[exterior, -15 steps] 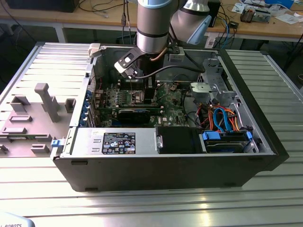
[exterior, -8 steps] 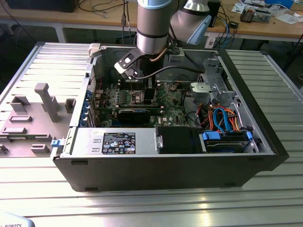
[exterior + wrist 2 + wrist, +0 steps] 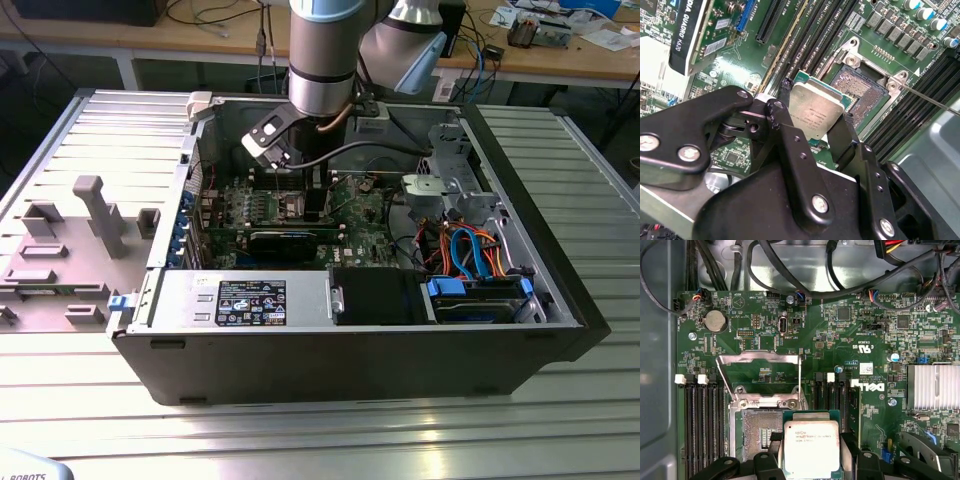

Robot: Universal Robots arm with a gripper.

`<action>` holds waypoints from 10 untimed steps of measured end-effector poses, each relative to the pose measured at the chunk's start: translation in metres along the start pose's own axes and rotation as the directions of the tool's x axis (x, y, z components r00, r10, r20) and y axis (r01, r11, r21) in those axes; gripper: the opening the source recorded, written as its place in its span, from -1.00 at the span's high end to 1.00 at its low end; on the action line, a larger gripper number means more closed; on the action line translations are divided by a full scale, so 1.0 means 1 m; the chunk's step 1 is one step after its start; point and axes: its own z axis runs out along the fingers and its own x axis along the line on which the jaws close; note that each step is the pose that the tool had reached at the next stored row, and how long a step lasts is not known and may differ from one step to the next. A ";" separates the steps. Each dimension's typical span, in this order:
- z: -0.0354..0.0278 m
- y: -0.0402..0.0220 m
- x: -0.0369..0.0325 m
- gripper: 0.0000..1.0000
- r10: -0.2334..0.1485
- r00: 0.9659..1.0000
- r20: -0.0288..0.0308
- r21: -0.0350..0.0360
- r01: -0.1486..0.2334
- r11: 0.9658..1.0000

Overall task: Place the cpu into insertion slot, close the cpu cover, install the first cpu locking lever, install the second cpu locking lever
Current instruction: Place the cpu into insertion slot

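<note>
The gripper (image 3: pixel 815 119) pinches the cpu (image 3: pixel 817 106) by its edges, chip held flat. The bare insertion slot (image 3: pixel 860 92) lies just beside it, partly under one edge, and the cpu cover (image 3: pixel 760 357) stands flipped open.

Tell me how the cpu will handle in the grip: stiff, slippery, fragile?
Probably stiff: the cpu is a flat metal-topped square held by its edges in the gripper. Likely slippery, as the top looks smooth. The insertion slot shows fine contacts, so dragging it there seems risky.
</note>
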 end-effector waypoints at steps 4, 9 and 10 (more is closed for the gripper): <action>0.0009 -0.0001 0.0036 -0.08 0.000 1.000 0.000 0.000 0.000 1.000; 0.0011 -0.0002 0.0180 -0.08 -0.005 1.000 0.006 0.000 0.005 1.000; 0.0012 -0.0003 0.0202 -0.08 -0.006 1.000 0.007 0.000 0.006 1.000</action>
